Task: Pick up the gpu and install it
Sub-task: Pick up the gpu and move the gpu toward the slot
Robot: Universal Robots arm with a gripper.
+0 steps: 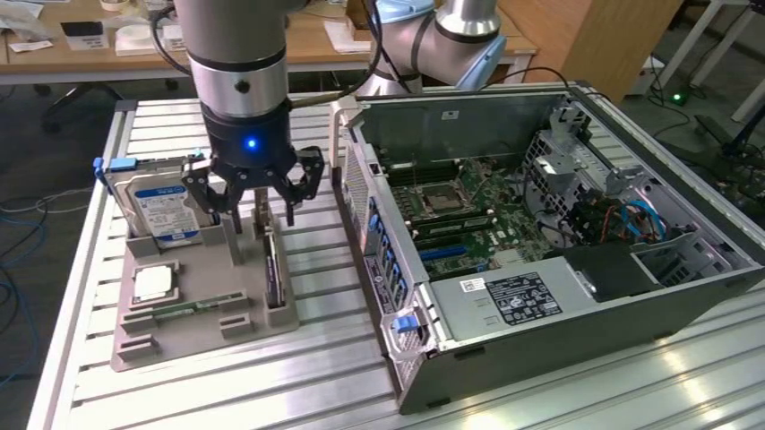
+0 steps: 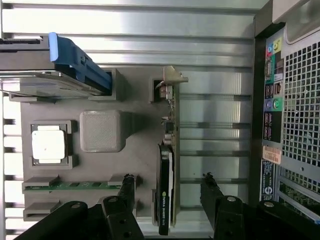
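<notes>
Tool (image 1: 253, 213) hangs released, its two fingers (image 2: 127, 187) spread wide and gripping nothing, straddling the gpu (image 2: 167, 165) from above. The card lies directly below the tool, in the gap between the fingers, and touches neither. It stands on its long edge in a slot of the grey fixture (image 1: 203, 330), which probably serves to turn its flat faces toward the fingers so they can close on it from either side.

On the same fixture, beside the tool on the exterior view's left, a hard drive (image 1: 161, 210) leans upright in its own slot. Further out from the tool, a processor chip (image 1: 152, 285) lies flat in a recess and a green memory stick (image 1: 192, 309) sits in a groove. To the exterior view's right of the tool, the computer case (image 1: 538, 224) lies on its side on the tabletop (image 1: 347, 376). Its panel is off and its board faces up, apparently to allow reach from above.

By count: one gpu, one hard drive, one chip, one memory stick, one case.
</notes>
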